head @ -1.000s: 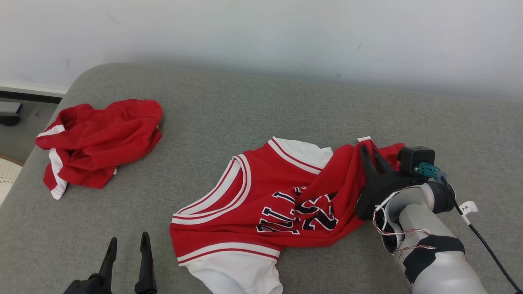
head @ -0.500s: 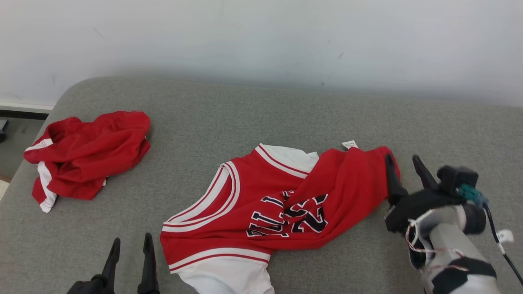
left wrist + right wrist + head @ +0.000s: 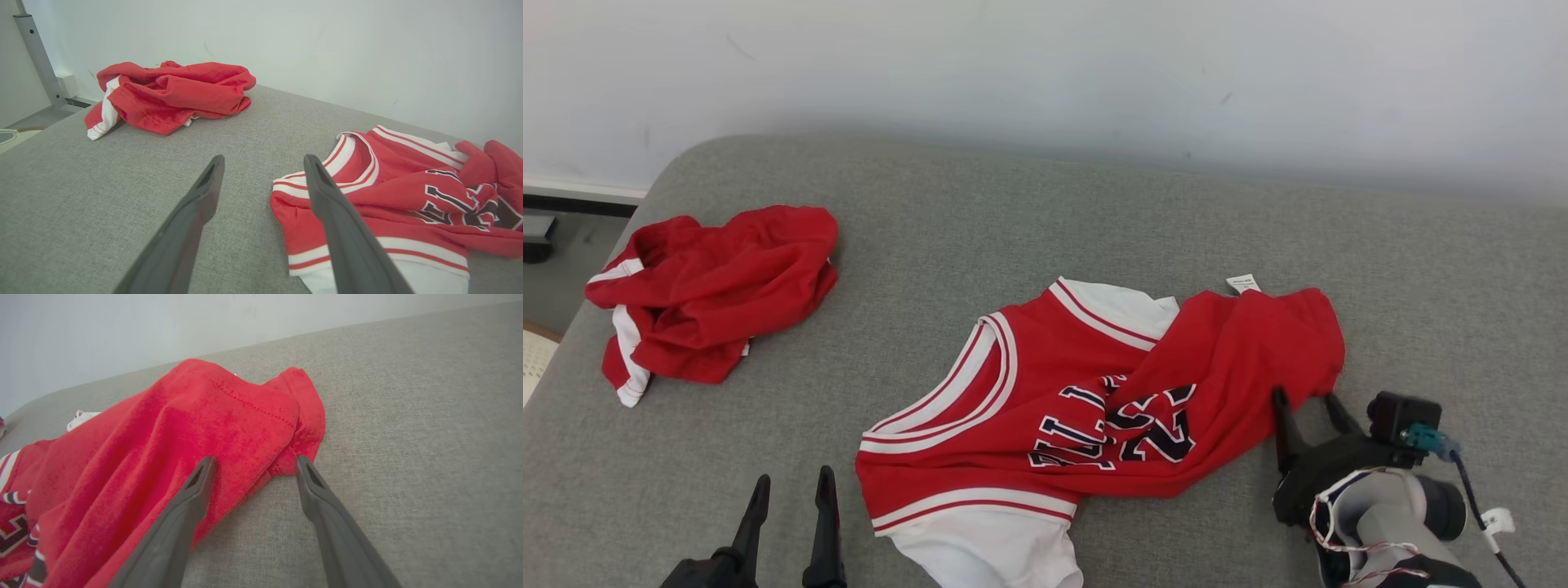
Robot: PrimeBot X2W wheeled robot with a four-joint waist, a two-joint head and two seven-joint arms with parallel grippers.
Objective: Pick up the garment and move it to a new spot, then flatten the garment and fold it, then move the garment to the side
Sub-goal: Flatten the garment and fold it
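- Leftward, the grey padded surface (image 3: 1013, 220) ended in a rounded corner with the floor (image 3: 564, 286) beyond it. A second red garment (image 3: 715, 290) lay crumpled close to that edge, so you had little spare room there.
- Your left tool (image 3: 793, 478) hung at the near edge with its fingers fully apart and nothing between them, and bare fabric lay ahead of it.
- At the middle, the jersey (image 3: 1094, 408) lay on the surface, well apart from the crumpled heap. I judged the move to a new spot not yet done. Its right half was bunched over the lettering, though, so flattening, folding and the shift aside were all left to do.
- Your right tool (image 3: 1304, 398) stood wide open and held nothing, its tips on either side of the jersey's right-hand hem corner.
- Rightward and toward the wall (image 3: 1045, 65), you had broad bare surface, which looked like the best room for spreading the cloth.
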